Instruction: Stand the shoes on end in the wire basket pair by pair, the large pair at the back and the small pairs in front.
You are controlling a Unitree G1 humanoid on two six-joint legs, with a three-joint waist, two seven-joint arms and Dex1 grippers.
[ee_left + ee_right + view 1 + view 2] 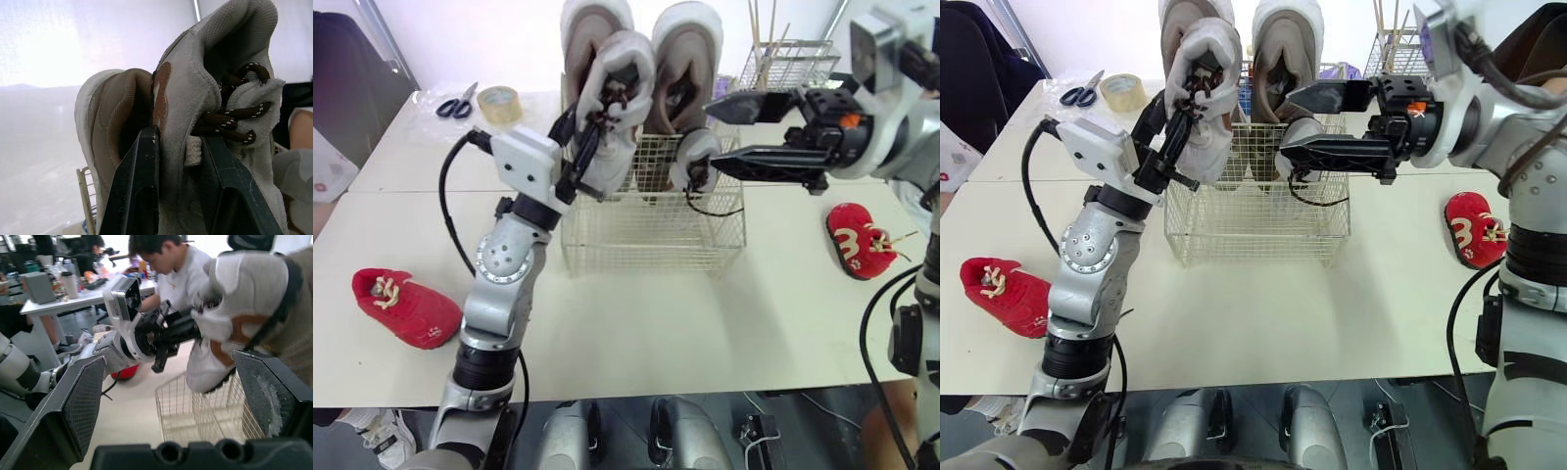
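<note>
The left claw [587, 137] is closed on a white shoe [617, 93] with brown laces. It holds the shoe roughly upright over the near-left part of the wire basket [651, 235], just in front of the large pair [690, 49], which stands on end along the far side. The shoe's long axis runs up and down, so the slot it needs lies straight below the claw. That slot is to the left of a small white shoe [693, 152] standing at the near right, which looks like its mate. The coming move is probably a plain lowering with little turning.

The right claw [710, 135] is spread wide and holds nothing. Its tips reach in from the right, close by the small white shoe; whether the lower finger touches it cannot be told. The left arm has the work in hand, while the right is the nearer one to steady the standing shoe.

The left wrist view shows the grip: one finger [137, 196] is outside the shoe's side wall and the other is inside by the laces, with a large shoe's brown lining close behind. The right wrist view shows instead that the shoe's lower end hangs about level with the basket's rim, not down inside.

A red shoe [406, 308] lies on the desk [636, 333] at the left and another red shoe [860, 240] at the right, each well apart from the basket.
</note>
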